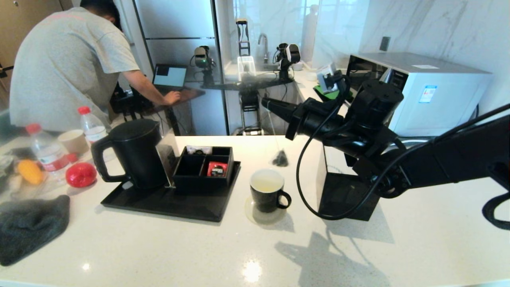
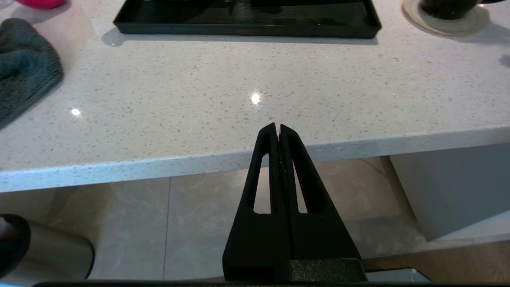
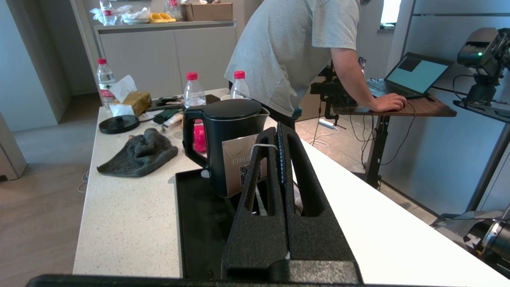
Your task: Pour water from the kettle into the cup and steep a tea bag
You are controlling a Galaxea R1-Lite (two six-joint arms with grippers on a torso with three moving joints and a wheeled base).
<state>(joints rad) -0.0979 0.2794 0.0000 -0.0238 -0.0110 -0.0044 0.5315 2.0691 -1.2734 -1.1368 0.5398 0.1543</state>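
Note:
The black kettle [image 1: 133, 157] stands lid-closed on a black tray [image 1: 159, 205]. The black cup [image 1: 267, 190], white inside with pale liquid in it, sits on a round coaster right of the tray. My right gripper [image 1: 265, 103] is held high behind the cup, shut on the pale thread [image 1: 275, 131] of the tea bag. The tea bag [image 1: 280, 158] hangs in the air, above and just beyond the cup's far rim. In the right wrist view the thread [image 3: 263, 145] loops over one finger and the bag is hidden. My left gripper [image 2: 277, 126] is shut and empty, low by the counter's front edge.
A black divided box [image 1: 205, 167] with a red sachet [image 1: 217, 169] sits on the tray. Bottles [image 1: 91, 127], a paper cup [image 1: 73, 141], a red ball [image 1: 81, 174] and a grey cloth [image 1: 30, 227] lie left. A black stand [image 1: 344, 195] and microwave [image 1: 430, 91] are right. A person [image 1: 67, 63] stands behind.

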